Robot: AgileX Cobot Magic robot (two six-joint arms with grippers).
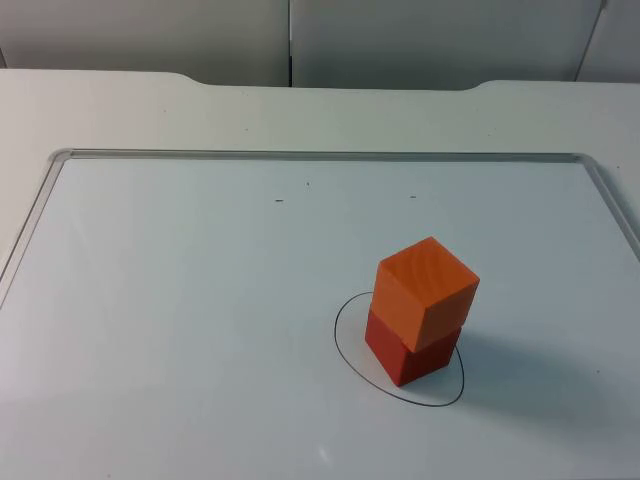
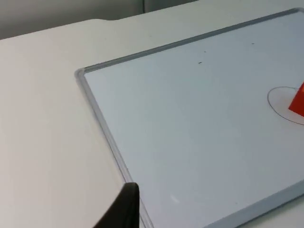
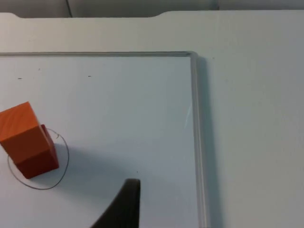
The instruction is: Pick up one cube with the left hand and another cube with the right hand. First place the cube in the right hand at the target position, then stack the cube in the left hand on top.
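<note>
The orange cube (image 1: 427, 290) sits skewed on the red cube (image 1: 405, 355) inside the drawn ring (image 1: 345, 350) — a knock could topple it — both grippers' state I cannot tell.

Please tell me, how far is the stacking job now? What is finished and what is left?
It looks finished. The red cube stands inside the drawn circle on the whiteboard, and the orange cube sits on top of it, slightly twisted. Nothing is in hand: no gripper touches the stack. Nothing seems left.
</note>
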